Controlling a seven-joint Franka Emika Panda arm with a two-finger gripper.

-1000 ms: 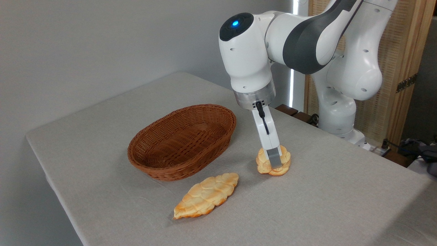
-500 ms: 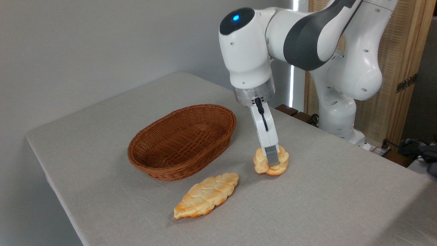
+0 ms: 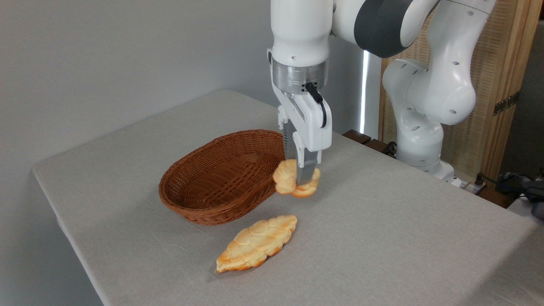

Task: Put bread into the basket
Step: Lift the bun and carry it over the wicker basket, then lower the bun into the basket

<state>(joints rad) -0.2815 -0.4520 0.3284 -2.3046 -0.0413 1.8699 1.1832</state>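
Observation:
The bread [image 3: 285,178], a small round golden bun with lobed edges, hangs in the air above the table. My gripper [image 3: 302,180] is shut on it, fingers pointing down. The bun sits just right of the near right rim of the basket [image 3: 221,176], a reddish-brown oval wicker basket with nothing inside it. Part of the bun is hidden behind the front finger.
A longer flat leaf-shaped golden bread [image 3: 256,242] lies on the grey tablecloth in front of the basket. The table edge [image 3: 68,238] runs along the left. The arm's base [image 3: 418,144] stands at the back right.
The gripper has lifted the bun off the table and carried it left, toward the basket's right rim. The wrist has also turned more upright.

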